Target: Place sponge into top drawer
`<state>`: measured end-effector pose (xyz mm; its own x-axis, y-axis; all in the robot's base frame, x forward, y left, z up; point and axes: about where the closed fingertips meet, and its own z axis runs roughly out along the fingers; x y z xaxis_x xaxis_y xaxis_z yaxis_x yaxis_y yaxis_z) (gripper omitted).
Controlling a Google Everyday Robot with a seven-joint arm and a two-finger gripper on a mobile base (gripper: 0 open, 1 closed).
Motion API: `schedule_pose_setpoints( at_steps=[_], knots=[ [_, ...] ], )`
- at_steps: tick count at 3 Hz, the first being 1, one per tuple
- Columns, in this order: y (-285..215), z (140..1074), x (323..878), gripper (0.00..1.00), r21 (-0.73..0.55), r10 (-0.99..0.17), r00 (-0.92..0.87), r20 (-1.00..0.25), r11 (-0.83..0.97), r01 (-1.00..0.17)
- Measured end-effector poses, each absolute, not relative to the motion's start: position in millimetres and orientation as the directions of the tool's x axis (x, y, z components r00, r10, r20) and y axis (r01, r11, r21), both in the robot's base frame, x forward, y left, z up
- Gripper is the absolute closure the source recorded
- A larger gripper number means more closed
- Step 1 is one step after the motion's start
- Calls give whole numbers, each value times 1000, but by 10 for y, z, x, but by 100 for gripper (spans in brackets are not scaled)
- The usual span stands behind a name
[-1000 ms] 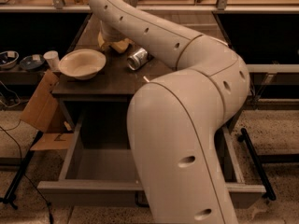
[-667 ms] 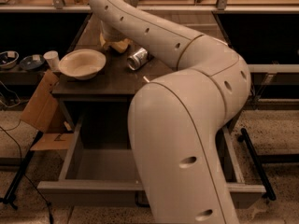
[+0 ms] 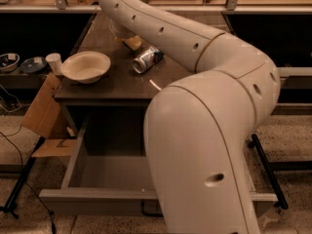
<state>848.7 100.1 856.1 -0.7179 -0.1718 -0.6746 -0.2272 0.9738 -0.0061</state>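
Observation:
The sponge [image 3: 132,43] is a pale yellow block on the dark counter top, near its back, partly hidden by my arm. My gripper [image 3: 118,32] is down at the counter, closed on the sponge, mostly hidden behind my own wrist. The top drawer [image 3: 97,197] stands pulled open below the counter. Its grey inside is bare where it shows, and my arm covers its right half. Its black bar handle [image 3: 148,211] shows under the front panel.
A cream bowl [image 3: 87,66] sits at the counter's front left. A silver can [image 3: 147,59] lies on its side right of the sponge. A white cup [image 3: 53,61] and small dishes [image 3: 33,65] stand on a lower shelf to the left. A cardboard box [image 3: 43,115] leans beside the drawer.

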Motion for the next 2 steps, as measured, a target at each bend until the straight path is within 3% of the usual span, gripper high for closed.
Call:
schedule_pose_setpoints(
  at_steps=[2],
  knots=[
    [787,8955,8423,100,1,-127,-657,-743,982,-190]
  ],
)
